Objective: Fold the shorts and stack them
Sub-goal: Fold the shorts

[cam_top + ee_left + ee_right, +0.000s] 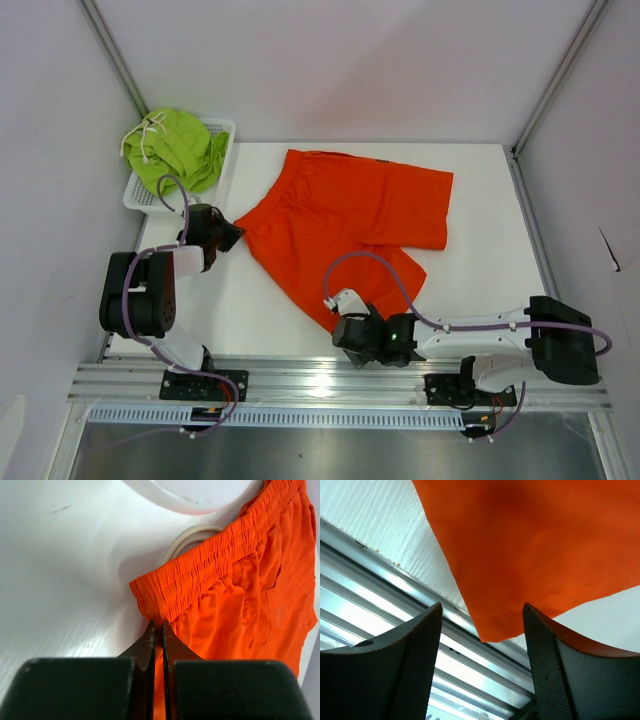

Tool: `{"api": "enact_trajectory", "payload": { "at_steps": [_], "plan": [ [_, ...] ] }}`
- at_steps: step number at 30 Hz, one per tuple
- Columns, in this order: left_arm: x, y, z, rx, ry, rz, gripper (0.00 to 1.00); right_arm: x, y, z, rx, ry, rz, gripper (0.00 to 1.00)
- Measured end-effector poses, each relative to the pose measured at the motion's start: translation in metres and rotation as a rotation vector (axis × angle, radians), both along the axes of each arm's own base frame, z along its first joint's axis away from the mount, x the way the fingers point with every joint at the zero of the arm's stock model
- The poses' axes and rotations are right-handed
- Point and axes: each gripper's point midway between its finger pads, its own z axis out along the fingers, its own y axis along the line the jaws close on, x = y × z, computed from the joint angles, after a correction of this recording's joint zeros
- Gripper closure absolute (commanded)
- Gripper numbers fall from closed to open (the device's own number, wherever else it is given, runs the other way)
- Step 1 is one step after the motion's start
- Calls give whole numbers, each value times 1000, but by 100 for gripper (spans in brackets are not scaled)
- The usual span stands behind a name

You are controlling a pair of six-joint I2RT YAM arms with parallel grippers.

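The left gripper (159, 630) was clenched on the waistband corner of the orange shorts (240, 595), fabric pinched between the tips. The right gripper (482, 611) was released, jaws apart either side of a leg hem corner at the near edge of the table (480, 290); contact unclear. The orange shorts lay spread mid-table, waistband left, one leg right, one leg toward the arms. The green shorts (175, 148) sat bunched in the basket (226, 128) at the far-left corner, close to the left gripper, well apart from the right.
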Motion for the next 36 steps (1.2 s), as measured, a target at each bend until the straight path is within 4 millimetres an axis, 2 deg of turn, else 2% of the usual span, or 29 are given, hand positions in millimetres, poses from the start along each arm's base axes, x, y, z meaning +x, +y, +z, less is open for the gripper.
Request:
{"api": "enact_trajectory", "payload": {
  "at_steps": [6,9,15,18,19,20,22,28,32,36],
  "plan": [
    [1,0,0,1,-3,-3,100,-7,4,-4,-41,-12,43,34],
    [0,-1,1,1,0,-9,100,-4,2,-7,-83,-29,35,43],
    [6,-7,12,-15,2,-44,100,2,-7,-19,-189,-48,10,56],
    [10,-8,21,-10,3,-63,100,3,-10,-24,-225,-53,3,71],
    [10,-8,25,-6,4,-66,100,4,-10,-25,-233,-55,0,77],
    [10,-8,29,-3,3,-68,100,4,-10,-25,-239,-57,-3,90],
    [8,-8,37,5,4,-72,100,5,-9,-26,-249,-59,-3,100],
    [0,-6,58,11,55,-70,100,-5,-2,-21,-223,-65,39,100],
    [-7,-3,63,26,99,-55,100,-30,17,7,-93,-66,133,100],
    [-24,3,67,48,143,-33,100,-55,32,37,21,-59,206,100]
  ]
}}
